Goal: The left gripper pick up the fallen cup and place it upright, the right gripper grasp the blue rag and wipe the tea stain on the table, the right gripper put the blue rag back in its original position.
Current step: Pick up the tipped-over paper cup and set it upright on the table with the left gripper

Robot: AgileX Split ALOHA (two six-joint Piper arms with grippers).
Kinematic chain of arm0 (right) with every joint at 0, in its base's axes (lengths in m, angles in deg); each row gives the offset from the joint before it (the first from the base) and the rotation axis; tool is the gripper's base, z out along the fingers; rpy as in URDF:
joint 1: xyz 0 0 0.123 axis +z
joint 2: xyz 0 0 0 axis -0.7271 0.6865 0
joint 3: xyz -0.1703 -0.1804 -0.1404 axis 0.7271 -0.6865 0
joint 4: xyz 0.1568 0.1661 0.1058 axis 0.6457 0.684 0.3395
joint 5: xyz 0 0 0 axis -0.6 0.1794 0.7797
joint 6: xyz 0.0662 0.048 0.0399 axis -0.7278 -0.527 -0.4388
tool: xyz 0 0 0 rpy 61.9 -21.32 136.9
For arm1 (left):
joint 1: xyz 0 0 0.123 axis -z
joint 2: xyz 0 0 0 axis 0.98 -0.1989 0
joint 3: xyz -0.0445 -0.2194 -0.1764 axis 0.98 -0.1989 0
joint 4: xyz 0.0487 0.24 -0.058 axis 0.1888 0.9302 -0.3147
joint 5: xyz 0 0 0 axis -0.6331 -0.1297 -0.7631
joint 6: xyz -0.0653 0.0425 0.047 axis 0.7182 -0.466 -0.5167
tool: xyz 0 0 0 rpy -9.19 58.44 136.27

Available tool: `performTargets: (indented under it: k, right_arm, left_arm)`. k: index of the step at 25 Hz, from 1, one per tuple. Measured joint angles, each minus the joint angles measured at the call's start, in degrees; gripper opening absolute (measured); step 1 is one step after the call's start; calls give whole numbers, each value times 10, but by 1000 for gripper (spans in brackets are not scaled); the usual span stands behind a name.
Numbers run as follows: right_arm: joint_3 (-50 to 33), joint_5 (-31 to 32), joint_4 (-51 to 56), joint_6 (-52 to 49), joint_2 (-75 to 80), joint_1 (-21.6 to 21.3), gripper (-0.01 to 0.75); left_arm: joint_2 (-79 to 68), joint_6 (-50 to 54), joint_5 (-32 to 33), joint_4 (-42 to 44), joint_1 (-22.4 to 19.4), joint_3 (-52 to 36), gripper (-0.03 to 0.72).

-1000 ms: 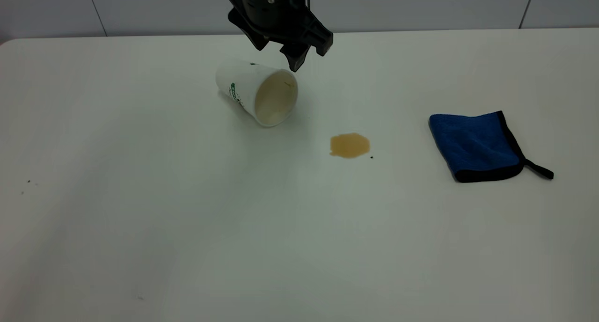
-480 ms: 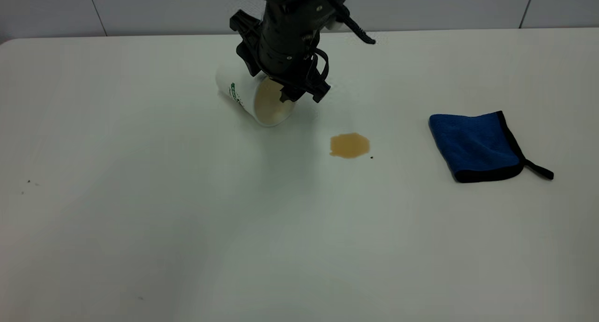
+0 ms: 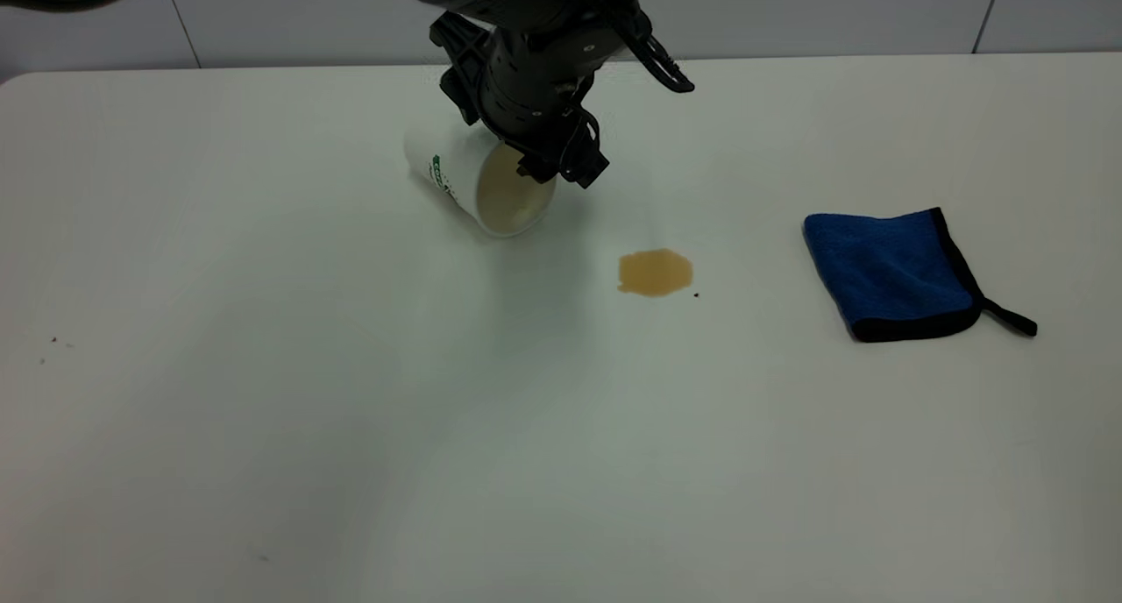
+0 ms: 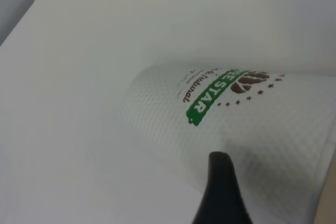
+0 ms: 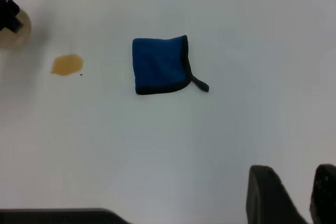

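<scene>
Exterior view: the cup [image 3: 480,180] lies on its side on the table [image 3: 351,410]; the left gripper [image 3: 550,166] sits at its rim, apparently closing on it, though the grip is obscured. The stain [image 3: 655,272] is unwiped and the rag [image 3: 890,273] untouched. Left wrist view: one finger [image 4: 220,192] is over the cup wall. Right wrist view: the right gripper [image 5: 294,195] hangs parked well apart from the rag, fingers slightly parted. No step is complete.

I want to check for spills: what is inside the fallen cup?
The cup shows a brownish-stained inner wall and no pooled liquid; the left gripper covers its upper rim.
</scene>
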Motion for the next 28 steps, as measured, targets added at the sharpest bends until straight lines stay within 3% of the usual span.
performTargets:
  k: [10, 17, 21, 25, 28]
  right_arm:
    - [0, 0, 0, 0, 0, 0, 243]
    - [0, 0, 0, 0, 0, 0, 243]
    - [0, 0, 0, 0, 0, 0, 243]
    - [0, 0, 0, 0, 0, 0, 243]
    - [0, 0, 0, 0, 0, 0, 243]
  left_arm:
    - [-32, 111, -1, 116, -6, 2, 585]
    - [-35, 149, 10, 175, -7, 2, 492]
    - [-35, 149, 14, 177, -15, 2, 371]
    - [-35, 123, 31, 179, -18, 2, 107]
    - [-20, 68, 55, 165, -22, 2, 38]
